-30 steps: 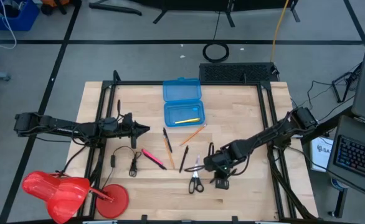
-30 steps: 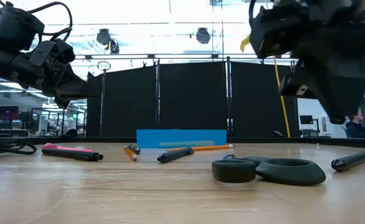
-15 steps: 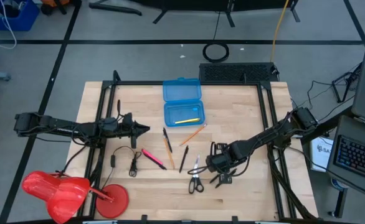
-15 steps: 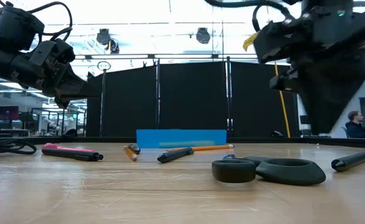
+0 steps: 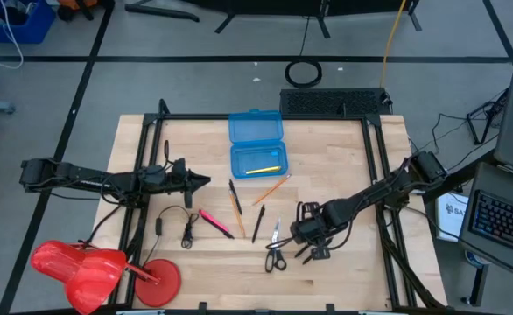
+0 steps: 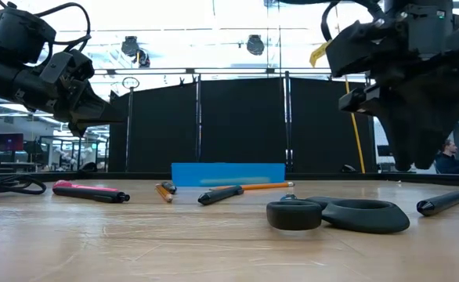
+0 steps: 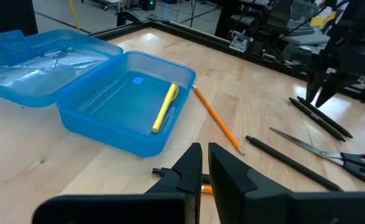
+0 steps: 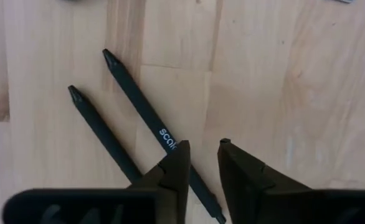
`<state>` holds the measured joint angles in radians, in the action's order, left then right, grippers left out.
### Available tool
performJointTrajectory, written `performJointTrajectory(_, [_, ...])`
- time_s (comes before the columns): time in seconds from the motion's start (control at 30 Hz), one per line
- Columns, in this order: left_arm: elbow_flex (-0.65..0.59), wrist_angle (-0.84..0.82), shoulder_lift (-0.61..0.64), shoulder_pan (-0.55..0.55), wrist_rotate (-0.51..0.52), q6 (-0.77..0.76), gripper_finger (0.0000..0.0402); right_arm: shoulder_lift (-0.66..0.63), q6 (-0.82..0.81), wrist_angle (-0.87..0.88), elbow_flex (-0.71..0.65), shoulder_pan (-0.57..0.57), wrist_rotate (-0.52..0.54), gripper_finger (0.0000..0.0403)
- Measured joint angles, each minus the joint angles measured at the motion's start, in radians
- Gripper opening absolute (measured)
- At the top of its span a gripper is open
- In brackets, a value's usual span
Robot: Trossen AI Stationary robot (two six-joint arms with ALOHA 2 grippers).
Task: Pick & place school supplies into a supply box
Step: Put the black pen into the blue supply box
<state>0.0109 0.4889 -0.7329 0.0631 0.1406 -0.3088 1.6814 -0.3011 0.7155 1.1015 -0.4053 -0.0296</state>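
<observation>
The open blue supply box point(image 5: 257, 161) lies at the table's far middle with a yellow pen point(image 7: 164, 107) inside and its lid point(image 5: 256, 127) folded back. An orange pencil point(image 5: 272, 188), black pens point(image 5: 257, 224), a pink pen point(image 5: 214, 221) and the scissors point(image 5: 275, 249) lie flat on the wood. My right gripper point(image 8: 201, 152) hangs open, pointing down, just above two black pens point(image 8: 129, 102) right of the scissors, touching neither. My left gripper point(image 5: 202, 181) hovers shut at the left, short of the box.
A thin black cable with a plug point(image 5: 186, 229) lies near the left arm. A red object point(image 5: 90, 267) sits at the near left corner. Black frame rails point(image 5: 375, 166) run along the table's sides, and a dark mat point(image 5: 333, 102) lies at the far edge.
My right gripper has stayed over the two black pens but has tipped to point more steeply down and rolled about its wrist. The supplies lie where they were.
</observation>
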Motion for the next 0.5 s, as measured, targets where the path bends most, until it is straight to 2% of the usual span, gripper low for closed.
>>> performJointTrajectory(0.23, [0.000,-0.001,0.000,0.000,0.000,-0.001,0.0031,0.000,-0.017,-0.004,0.000,-0.039,0.003,0.0128])
performJointTrajectory(0.5, [0.000,-0.001,0.000,0.000,0.000,-0.002,0.0031,0.001,0.030,-0.005,0.000,-0.082,0.003,0.0141])
